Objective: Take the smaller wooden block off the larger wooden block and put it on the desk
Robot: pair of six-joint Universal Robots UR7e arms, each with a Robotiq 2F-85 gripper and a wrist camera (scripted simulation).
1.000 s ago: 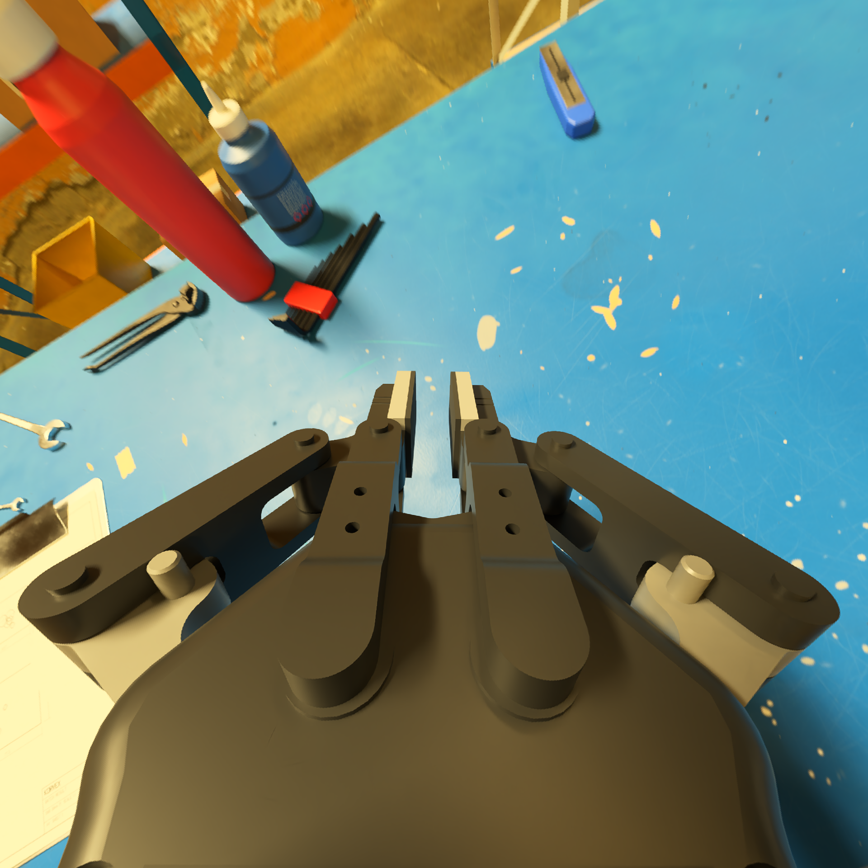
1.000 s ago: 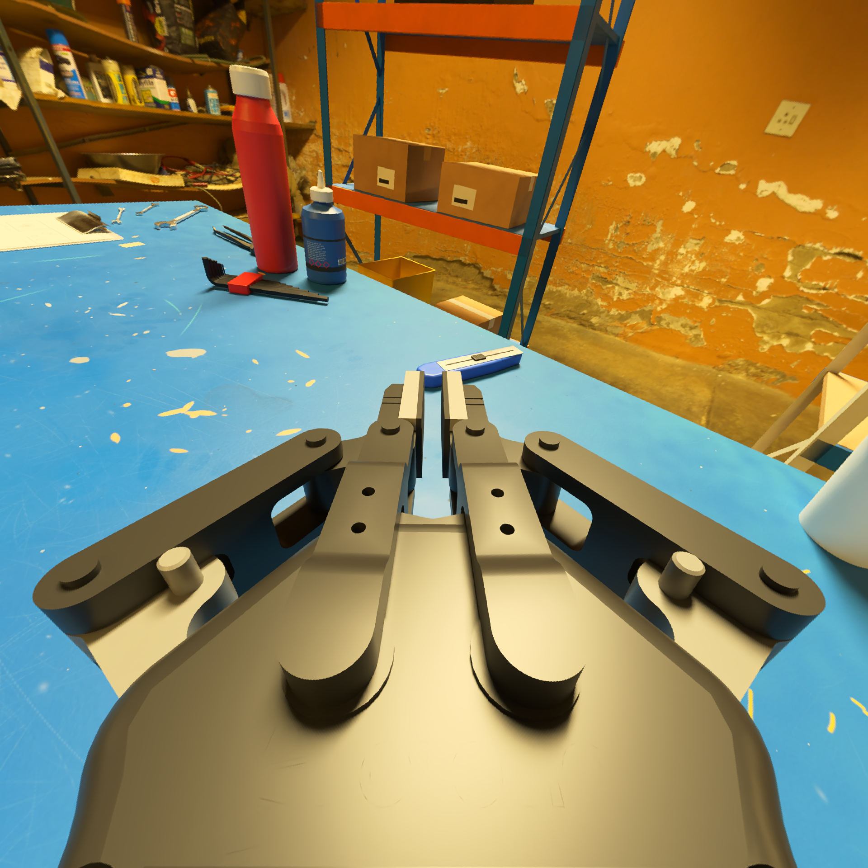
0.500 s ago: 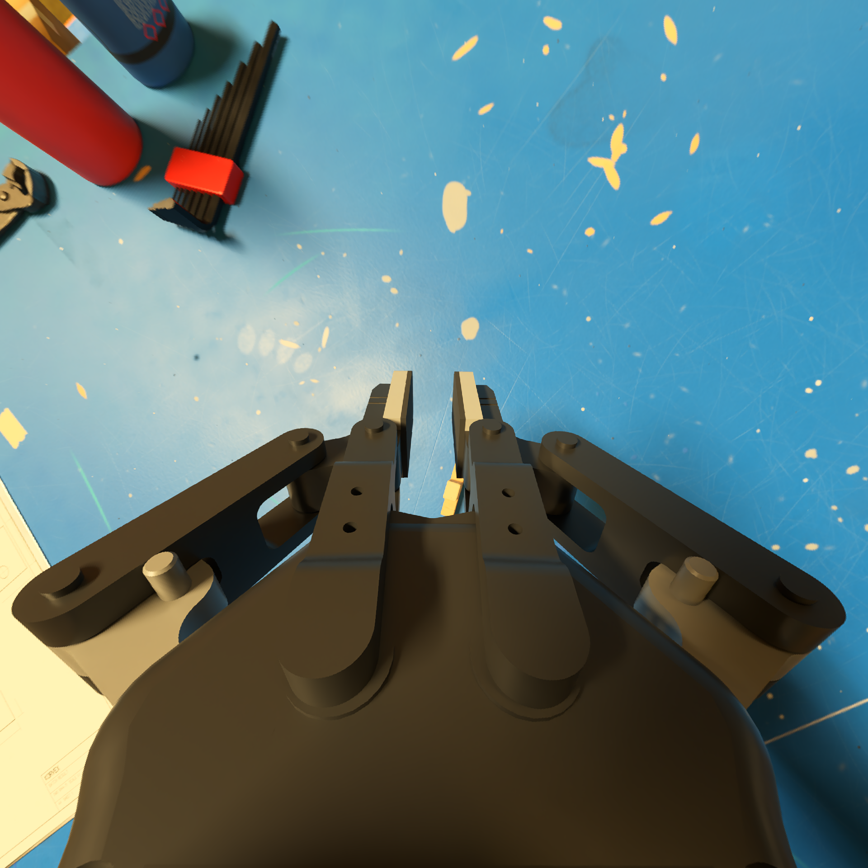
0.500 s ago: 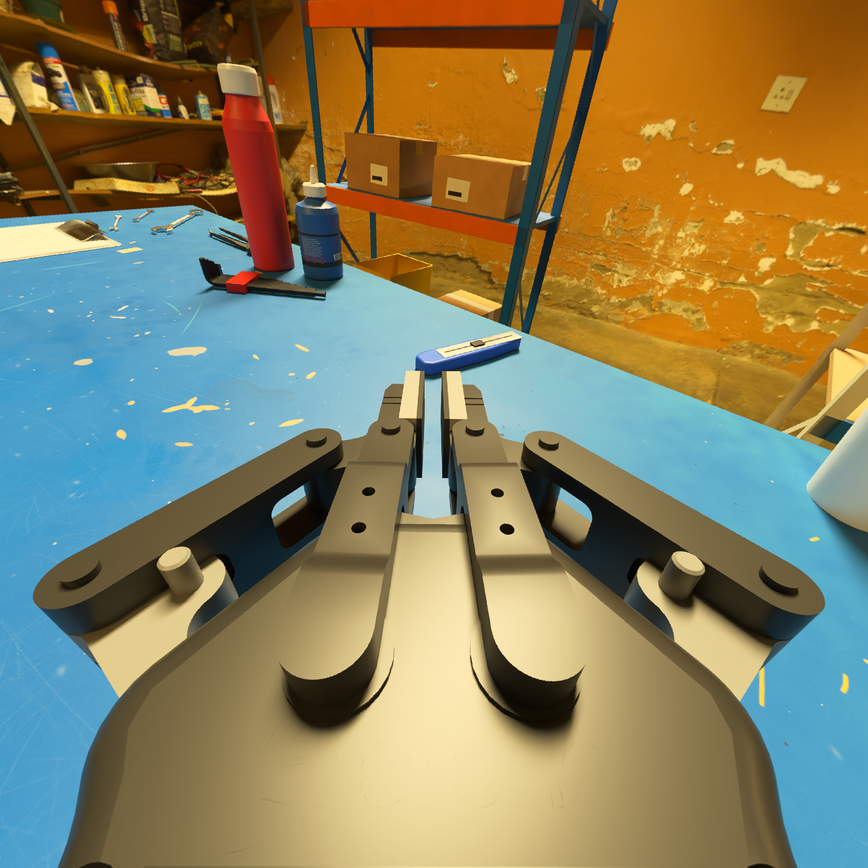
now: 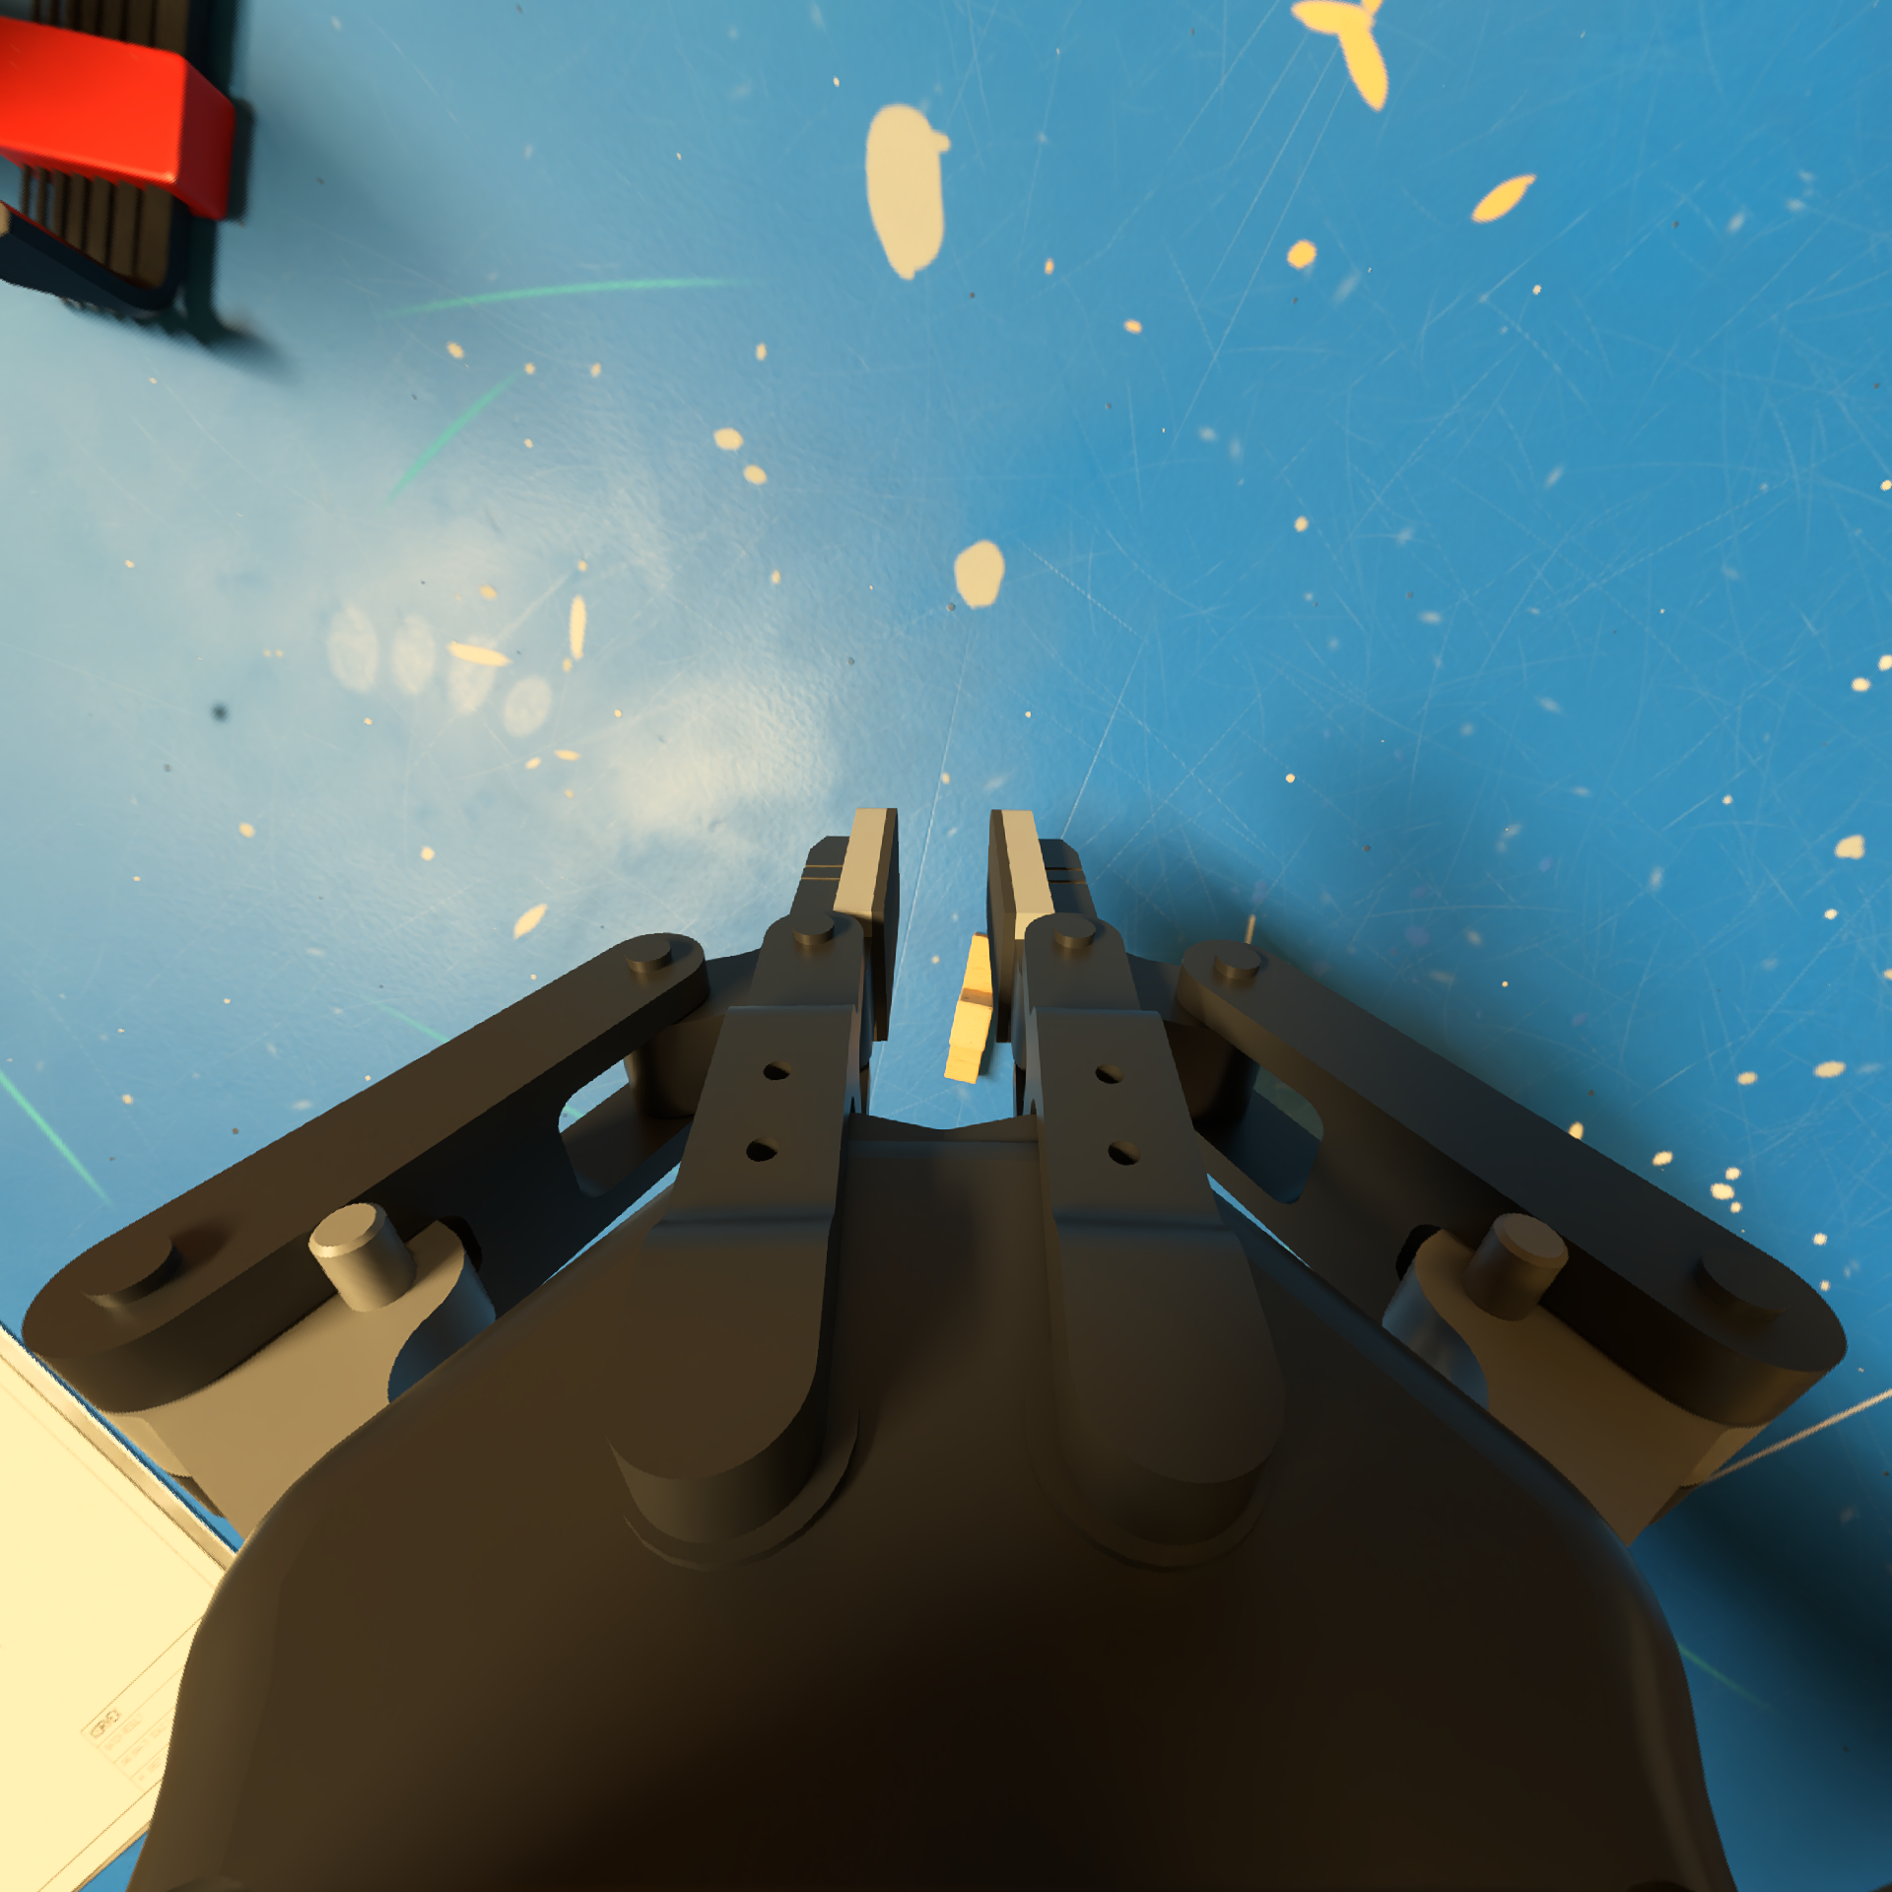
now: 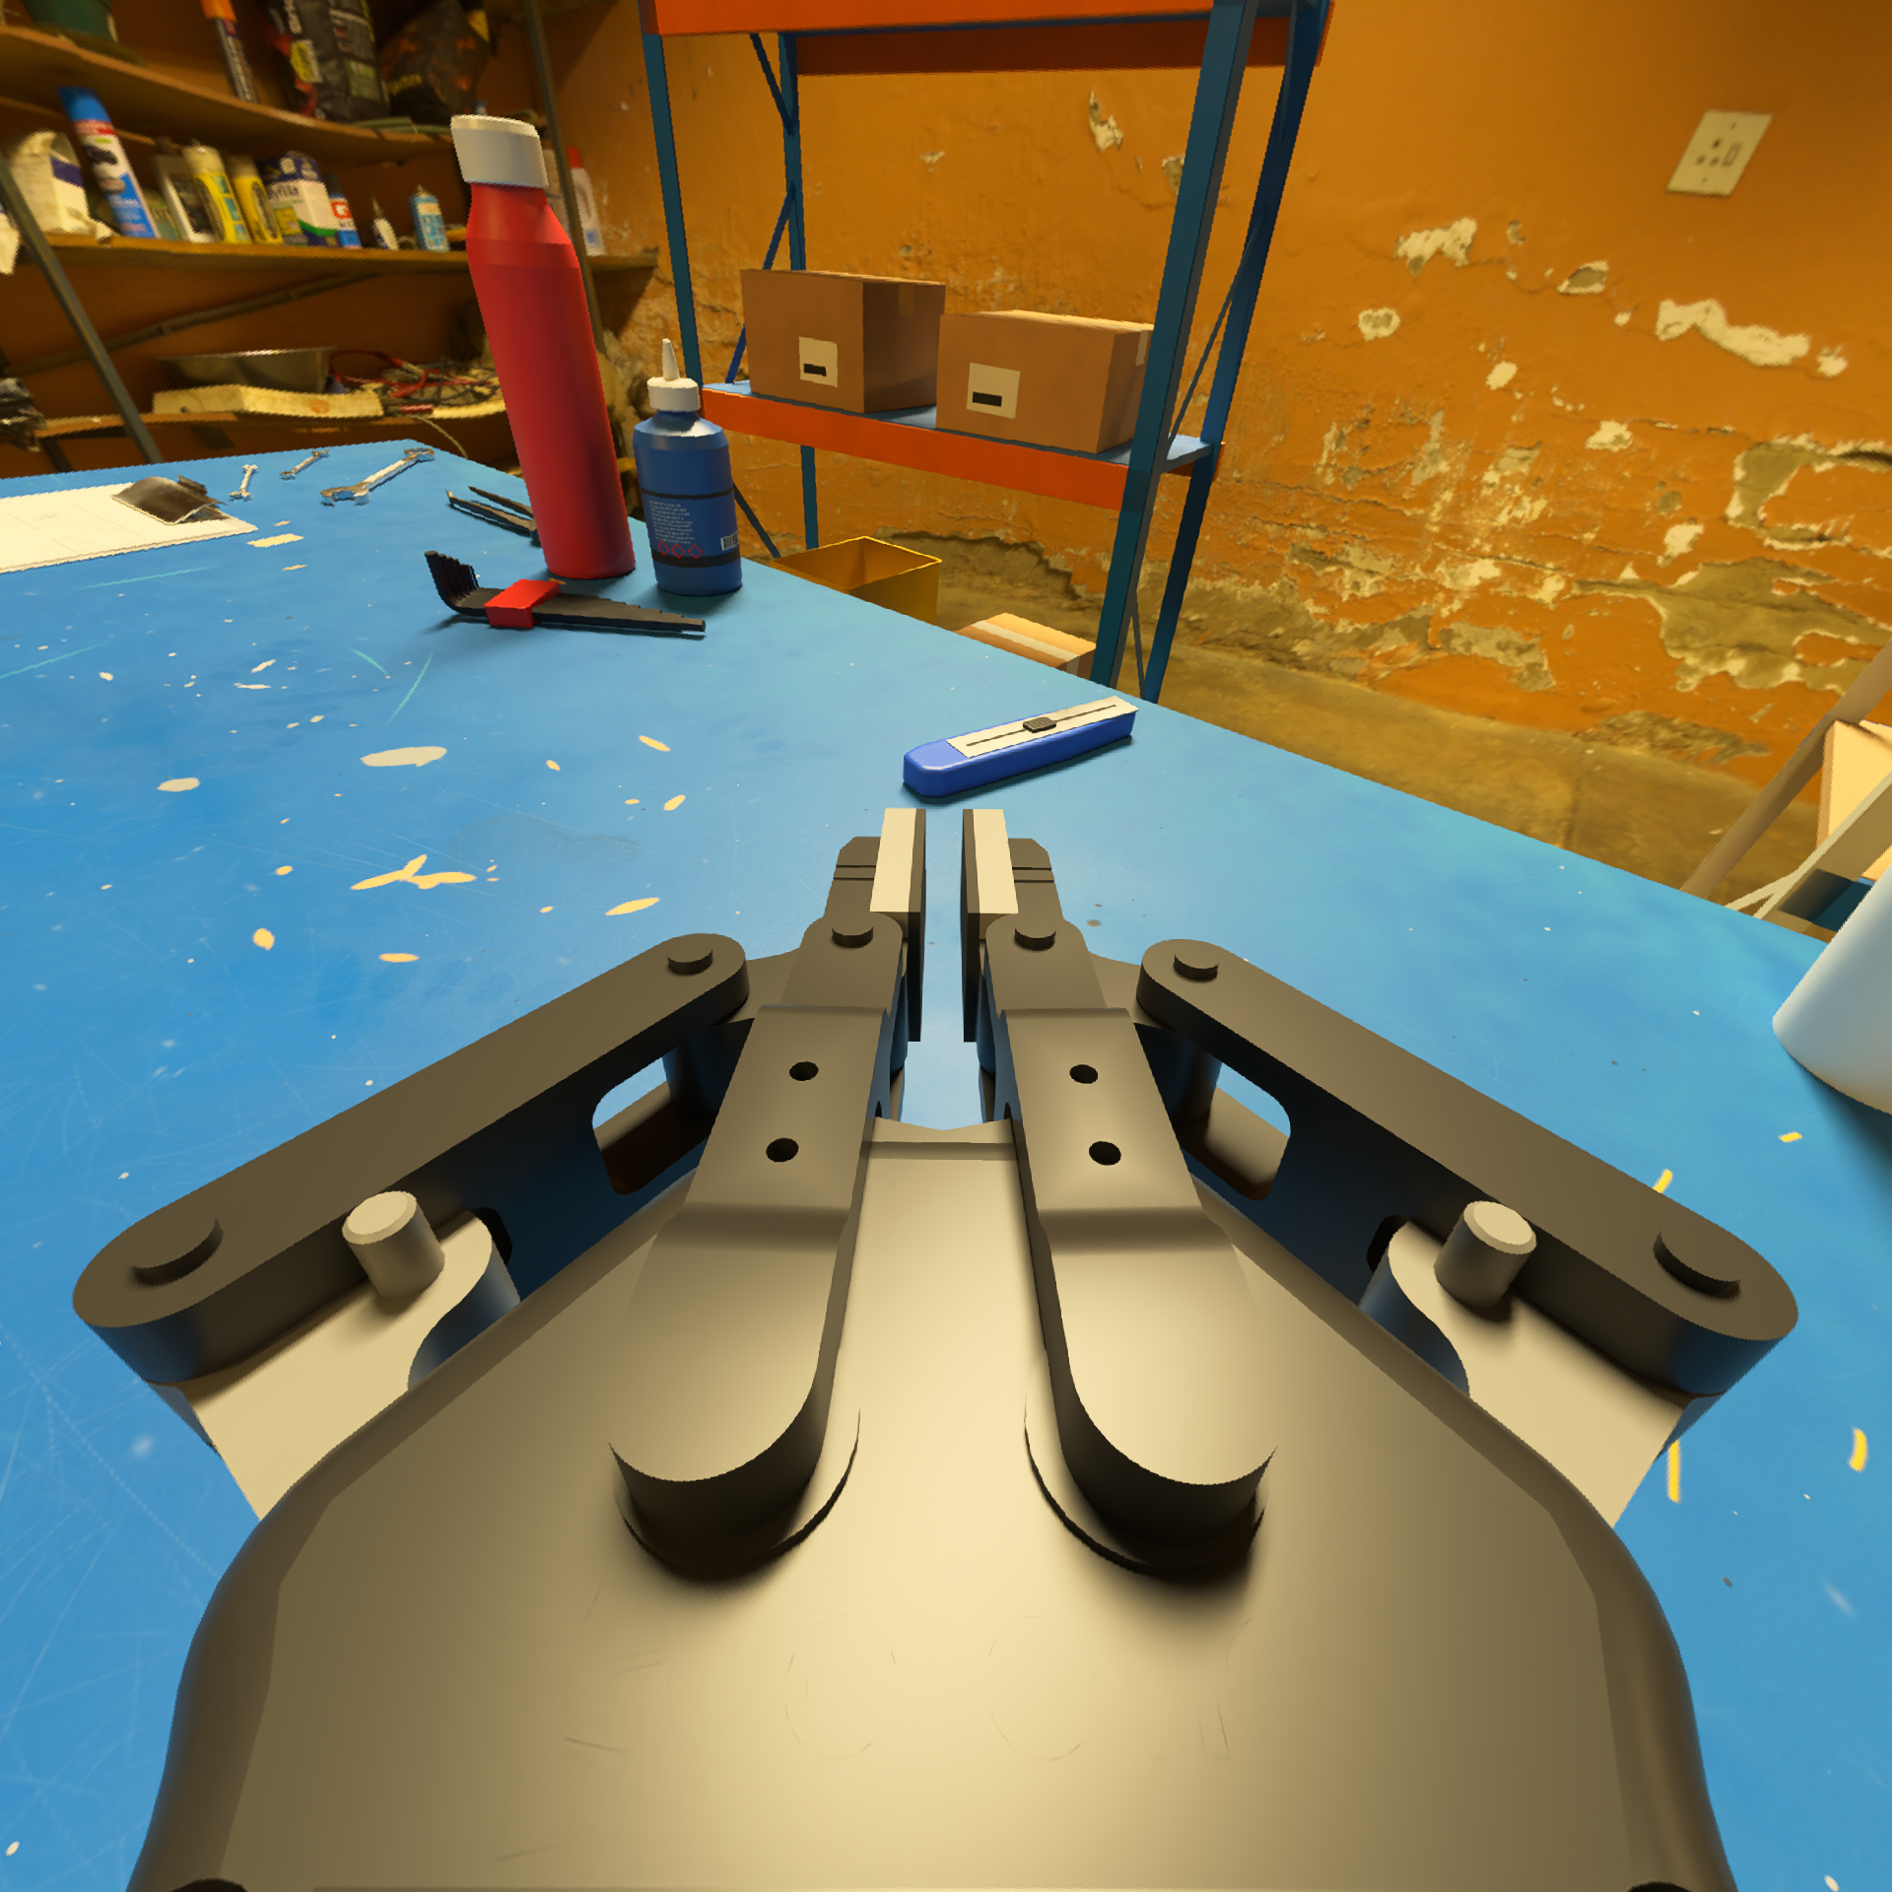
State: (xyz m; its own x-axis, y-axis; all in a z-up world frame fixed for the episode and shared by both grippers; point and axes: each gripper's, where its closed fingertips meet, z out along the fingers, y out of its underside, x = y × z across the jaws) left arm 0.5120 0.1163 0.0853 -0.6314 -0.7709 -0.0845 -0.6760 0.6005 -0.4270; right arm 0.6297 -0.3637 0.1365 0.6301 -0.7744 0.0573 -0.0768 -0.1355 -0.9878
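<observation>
The left gripper (image 5: 944,860) points down at the scratched, paint-flecked blue desk (image 5: 1433,512), its two dark fingers (image 5: 870,870) nearly together with a narrow gap of bare desk showing between the pale pads and nothing clamped there. Below that gap, just inside the right-hand finger and nearer the palm than the tips, a thin sliver of pale yellow wooden block (image 5: 970,1008) shows; its visible long axis runs roughly parallel to the fingers, leaning slightly toward the left finger at its near end. Faint lines cross the sliver, but whether it is the smaller block, the larger one or both stacked cannot be told, as the fingers hide the rest. Far beyond the left finger, a red-clipped set of black hex keys (image 5: 102,154) sits at the frame corner, and a white sheet of paper (image 5: 72,1638) lies behind the left linkage. The right gripper (image 6: 943,860) is angled low over the same desk, its fingers likewise drawn close with a slim empty gap. Just ahead of its fingertips lies a blue utility knife (image 6: 1019,749), and farther off to the left stand a tall red bottle with a white cap (image 6: 538,358) and a small dark blue glue bottle (image 6: 684,491).
</observation>
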